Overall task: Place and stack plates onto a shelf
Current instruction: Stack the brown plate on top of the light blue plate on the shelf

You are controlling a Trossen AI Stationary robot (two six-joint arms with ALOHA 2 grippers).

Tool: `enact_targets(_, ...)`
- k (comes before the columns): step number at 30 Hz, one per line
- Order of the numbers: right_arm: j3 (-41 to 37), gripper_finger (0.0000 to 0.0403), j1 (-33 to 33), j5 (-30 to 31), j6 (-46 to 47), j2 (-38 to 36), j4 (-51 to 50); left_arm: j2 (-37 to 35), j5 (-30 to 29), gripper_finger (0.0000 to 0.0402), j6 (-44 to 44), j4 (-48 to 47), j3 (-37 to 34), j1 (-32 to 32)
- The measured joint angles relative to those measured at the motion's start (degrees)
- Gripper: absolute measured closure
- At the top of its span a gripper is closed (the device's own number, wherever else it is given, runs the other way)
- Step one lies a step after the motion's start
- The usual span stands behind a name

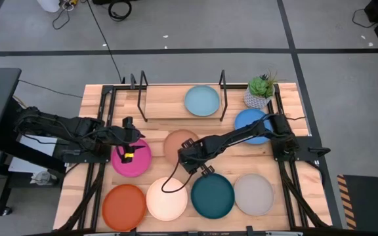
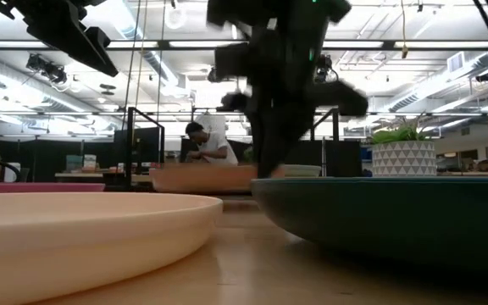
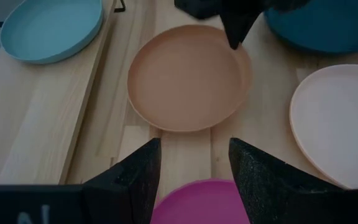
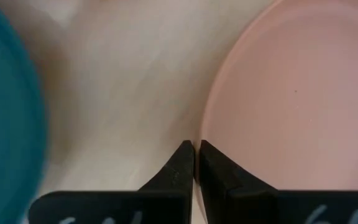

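Observation:
The tan plate [image 1: 178,143] is held just above the table in front of the shelf [image 1: 166,105]. My right gripper [image 1: 185,159] stands at its near rim, pointing down, shut on that rim [image 4: 196,148]. My left gripper [image 1: 128,148] is open and hovers over the far part of the magenta plate [image 1: 135,162], whose edge shows below its fingers [image 3: 194,146] in the left wrist view. The light blue plate [image 1: 202,100] rests flat on the shelf. The blue plate [image 1: 249,123] lies under my right arm. The orange [image 1: 123,206], cream [image 1: 167,198], dark teal [image 1: 212,195] and grey [image 1: 253,193] plates lie in a row along the near edge. My right gripper pinches the tan plate's rim [image 4: 199,138] between its two fingers, one inside the rim and one outside, on the plate's near side. The fingers come from above, pointing down. The plate is lifted off the table [image 2: 202,178].
A potted plant [image 1: 261,92] stands at the shelf's right end. Black upright frames [image 1: 223,92] stand at both ends of the shelf. The dark teal and cream plates lie close to my right gripper on its near side. A person [image 2: 206,142] sits in the room beyond.

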Motion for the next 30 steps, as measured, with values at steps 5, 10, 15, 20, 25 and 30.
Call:
enact_targets(5, 0.0, 0.0383, 0.4, 0.8, 1.7, -5.7, 0.0, 0.0, -0.1, 0.0205, 1.5, 1.9, 0.0, 0.0)
enact_targets(10, 0.0, 0.0383, -1.3, 6.7, 2.5, -9.8, -2.4, 0.0, -0.9, 0.0205, 1.8, 2.5, 0.0, 0.0)
enact_targets(15, 0.0, 0.0383, -7.4, 6.9, 3.4, -11.0, -3.8, 0.0, -1.0, 0.0205, 1.7, 2.6, 0.0, 0.0)
enact_targets(20, 0.0, 0.0382, -14.2, 6.4, 3.1, -10.8, -5.2, 0.0, -1.1, 0.0205, 1.8, 2.6, 0.0, 0.0)
enact_targets(25, 0.0, 0.0382, -20.1, 6.2, 3.1, -10.8, -4.9, 0.0, -1.1, 0.0205, 1.8, 3.1, -1.0, 0.0)
enact_targets(30, -0.4, 0.0382, -24.4, 4.8, 3.0, -10.8, -5.2, 0.0, -1.1, 0.0205, 1.8, 3.4, -2.8, 0.0)
